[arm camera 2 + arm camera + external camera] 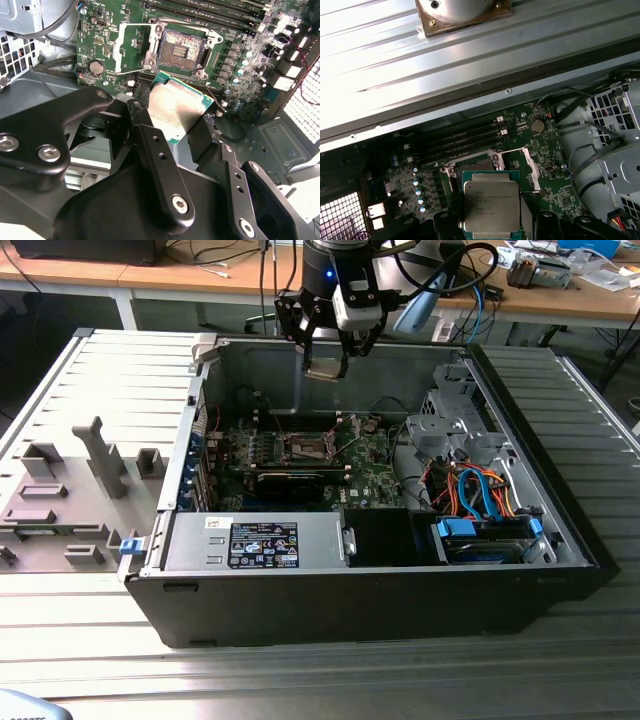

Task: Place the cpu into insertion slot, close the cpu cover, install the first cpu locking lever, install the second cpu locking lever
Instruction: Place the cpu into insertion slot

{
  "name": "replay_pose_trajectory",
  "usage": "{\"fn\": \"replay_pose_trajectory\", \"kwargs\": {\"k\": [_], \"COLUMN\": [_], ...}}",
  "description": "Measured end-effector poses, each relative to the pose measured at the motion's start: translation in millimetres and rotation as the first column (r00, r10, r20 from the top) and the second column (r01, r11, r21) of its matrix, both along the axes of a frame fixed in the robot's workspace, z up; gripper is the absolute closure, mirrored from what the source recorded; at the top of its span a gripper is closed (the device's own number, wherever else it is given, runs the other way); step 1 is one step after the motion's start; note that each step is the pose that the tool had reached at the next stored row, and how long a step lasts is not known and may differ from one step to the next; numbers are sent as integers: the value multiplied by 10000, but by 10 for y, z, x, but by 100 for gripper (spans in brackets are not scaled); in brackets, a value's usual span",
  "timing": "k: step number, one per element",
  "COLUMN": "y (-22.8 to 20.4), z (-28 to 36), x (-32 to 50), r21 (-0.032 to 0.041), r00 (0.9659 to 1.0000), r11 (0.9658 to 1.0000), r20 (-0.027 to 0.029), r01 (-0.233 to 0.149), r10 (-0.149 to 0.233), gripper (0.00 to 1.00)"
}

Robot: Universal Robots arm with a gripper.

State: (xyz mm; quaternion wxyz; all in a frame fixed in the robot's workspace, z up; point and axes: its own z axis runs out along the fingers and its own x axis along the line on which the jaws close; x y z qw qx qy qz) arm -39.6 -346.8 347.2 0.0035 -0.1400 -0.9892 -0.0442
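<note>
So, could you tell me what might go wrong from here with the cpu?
The gripper holds the cpu by its edges above the circuit board; a slip could drop it onto components. In the second wrist view the cpu looks turned relative to the insertion slot; lowered misaligned, it might damage the contacts. The cpu cover lies open beside the slot, where the gripper could catch it.

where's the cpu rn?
In the exterior view the cpu is in the gripper above the open case; the insertion slot below is empty.
</note>
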Motion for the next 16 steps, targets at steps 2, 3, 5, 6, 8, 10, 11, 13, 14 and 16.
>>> {"fn": "replay_pose_trajectory", "kwargs": {"k": [2,3,5,6,8,10,11,13,14,16], "y": [0,0,0,0,0,0,0,0,0,0], "z": [0,0,0,0,0,0,0,0,0,0], "x": [0,0,0,0,0,0,0,0,0,0], "r21": [0,0,0,0,0,0,0,0,0,0], "r00": [10000,10000,10000,10000,10000,10000,10000,10000,10000,10000], "r11": [10000,10000,10000,10000,10000,10000,10000,10000,10000,10000], "r20": [0,0,0,0,0,0,0,0,0,0], "r01": [12,20,30,32,41,52,60,70,79,96], "r10": [-12,-20,-30,-32,-41,-52,-60,-70,-79,-96], "gripper": [45,45,45,45,45,45,45,45,45,45]}}
